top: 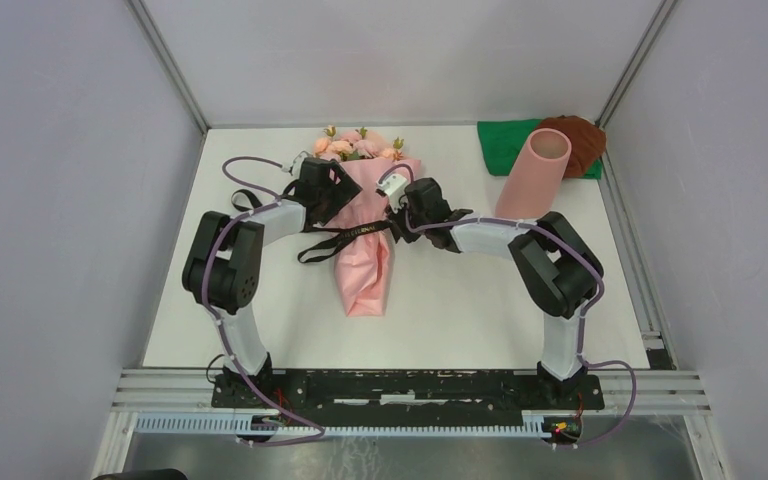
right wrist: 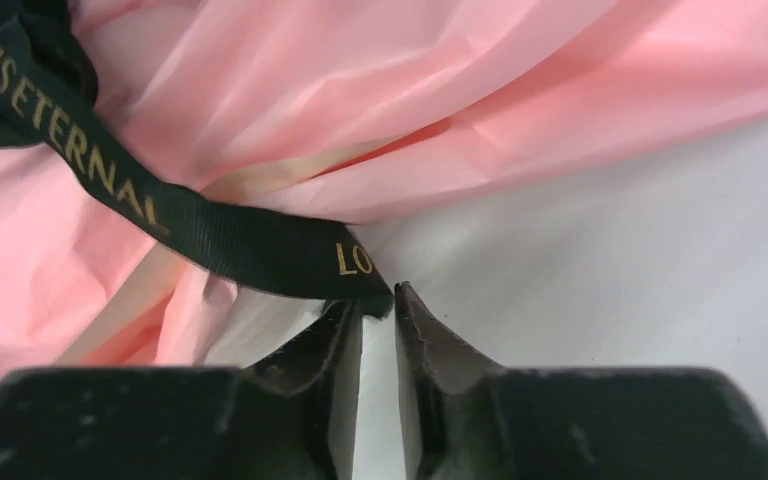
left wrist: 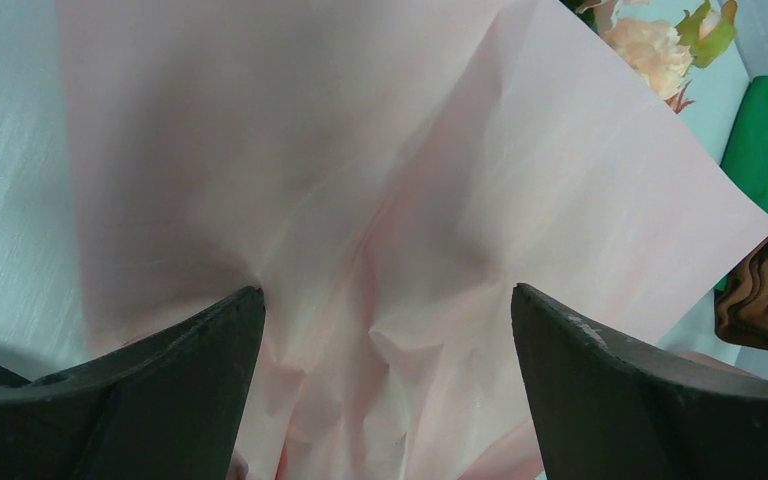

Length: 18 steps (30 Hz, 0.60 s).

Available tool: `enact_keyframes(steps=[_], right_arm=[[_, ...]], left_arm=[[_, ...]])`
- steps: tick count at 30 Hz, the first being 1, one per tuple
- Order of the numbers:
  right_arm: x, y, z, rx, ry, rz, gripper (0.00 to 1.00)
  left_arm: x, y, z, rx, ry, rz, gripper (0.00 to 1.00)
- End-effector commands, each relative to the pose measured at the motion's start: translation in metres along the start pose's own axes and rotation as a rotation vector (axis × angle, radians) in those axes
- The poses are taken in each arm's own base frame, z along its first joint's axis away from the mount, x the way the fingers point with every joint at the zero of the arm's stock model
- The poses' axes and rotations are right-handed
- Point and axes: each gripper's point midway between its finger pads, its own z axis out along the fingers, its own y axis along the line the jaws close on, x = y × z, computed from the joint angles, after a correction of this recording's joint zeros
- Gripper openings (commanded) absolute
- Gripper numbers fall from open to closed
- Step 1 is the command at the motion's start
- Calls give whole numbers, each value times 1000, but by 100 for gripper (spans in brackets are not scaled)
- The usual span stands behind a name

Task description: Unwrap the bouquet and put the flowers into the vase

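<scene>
Right end effector [right wrist: 375, 300] sits low at the bouquet's [top: 365, 255] right side, its fingers drawn nearly together with only a thin slit between them. The loose end of the black ribbon [right wrist: 210, 235], lettered in gold, reaches right to the fingertips; whether it is actually pinched I cannot tell. Left end effector [left wrist: 387, 300] is spread wide over the pink paper [left wrist: 360, 180] on the bouquet's left side, and nothing sits between its fingers [left wrist: 160, 380].

The bouquet lies on the white counter [top: 460, 300] between the two arms, narrow end toward the bases, still wrapped, with the ribbon still around its waist. The flowers [top: 355, 145] show at its wide far end, peach and pink with green leaves. The vase [top: 538, 172] is at the far right, well apart from the bouquet and touching neither arm, just beside a green cloth [top: 505, 148] and a brown bundle [top: 585, 140].
</scene>
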Motion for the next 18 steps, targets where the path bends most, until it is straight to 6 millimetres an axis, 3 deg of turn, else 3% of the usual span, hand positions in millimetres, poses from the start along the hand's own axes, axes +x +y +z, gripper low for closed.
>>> enact_keyframes(steps=[1,2,5,9,18], right_arm=[[-29,-6,9,-26,-93,49,11],[-31,-6,7,-27,-102,57,1],[-38,-9,-4,-11,-126,65,0],[-50,-18,-35,36,-171,66,0],[-98,-61,-151,233,-330,70,0]], left_arm=[[-6,1,8,-10,-22,39,98],[-7,3,8,-16,-27,44,98],[-10,3,7,-25,-36,52,98],[-10,0,10,-21,-32,54,98],[-11,-1,14,-13,-30,54,98]])
